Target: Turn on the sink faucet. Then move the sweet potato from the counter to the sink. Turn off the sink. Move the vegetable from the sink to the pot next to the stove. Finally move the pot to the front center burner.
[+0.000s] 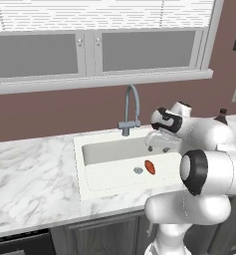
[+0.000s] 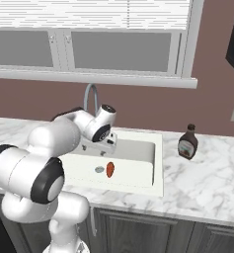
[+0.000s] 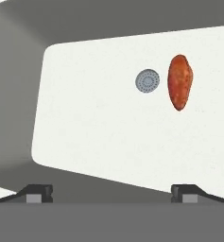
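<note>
Sweet potato is already in the sink, lying flat on the basin floor just beside the drain, on the side away from the faucet's base. So the move from counter to sink looks done.

Fingers are spread wide with nothing between them; the hand view looks straight down into the basin, and the potato sits off to one side of the gap, not lined up with it. The gripper hangs over the sink's far side, near the faucet base and above the basin floor.

I can't see any water stream from the spout, and the lever is too small to read, so I can't tell whether the faucet is on or off.

My read: we're around the shut-off step, or just past it. Left to do: possibly close the faucet, pick the potato out of the sink, drop it in the pot, then put the pot on the front centre burner.

Brown bottle stands on the counter beside the sink, well apart from the potato.
</note>
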Motion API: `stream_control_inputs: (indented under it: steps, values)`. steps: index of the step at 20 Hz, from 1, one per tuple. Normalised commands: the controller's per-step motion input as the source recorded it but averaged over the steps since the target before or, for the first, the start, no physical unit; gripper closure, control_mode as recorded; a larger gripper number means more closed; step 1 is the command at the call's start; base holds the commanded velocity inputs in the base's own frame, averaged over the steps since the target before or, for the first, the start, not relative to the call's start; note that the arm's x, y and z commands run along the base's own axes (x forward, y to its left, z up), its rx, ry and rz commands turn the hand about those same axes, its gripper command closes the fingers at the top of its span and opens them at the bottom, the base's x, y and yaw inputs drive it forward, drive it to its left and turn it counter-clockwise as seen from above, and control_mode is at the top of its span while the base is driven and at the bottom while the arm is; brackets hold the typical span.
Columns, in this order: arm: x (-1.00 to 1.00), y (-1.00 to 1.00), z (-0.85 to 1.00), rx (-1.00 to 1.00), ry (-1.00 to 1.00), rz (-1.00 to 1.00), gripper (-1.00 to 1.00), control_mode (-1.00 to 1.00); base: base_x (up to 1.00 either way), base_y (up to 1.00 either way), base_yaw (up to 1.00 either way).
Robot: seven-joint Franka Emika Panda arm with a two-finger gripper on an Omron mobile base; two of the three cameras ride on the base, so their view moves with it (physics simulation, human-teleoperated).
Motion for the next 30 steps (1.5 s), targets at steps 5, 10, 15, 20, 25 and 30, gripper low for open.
stream_control_inputs:
  steps: [5, 10, 15, 20, 25, 30]
  values:
    - [0.0, -0.2, -0.12, 0.0, 0.01, -0.02, -1.0, -1.0, 0.0, 0.0, 0.0]
    - [0.1, -0.13, -0.41, -0.02, 0.02, -0.01, -1.0, -1.0, 0.0, 0.0, 0.0]
    - [0.18, -0.14, -0.45, -0.07, 0.0, -0.01, -1.0, -1.0, 0.0, 0.0, 0.0]
    - [0.18, -0.07, -0.42, -0.08, 0.0, -0.01, -1.0, -1.0, 0.0, 0.0, 0.0]
    - [0.26, 0.0, -0.38, -0.05, 0.0, 0.0, -1.0, -1.0, 0.0, 0.0, 0.0]
    - [0.28, -0.01, -0.4, -0.06, 0.0, 0.0, -1.0, -1.0, 0.0, 0.0, 0.0]
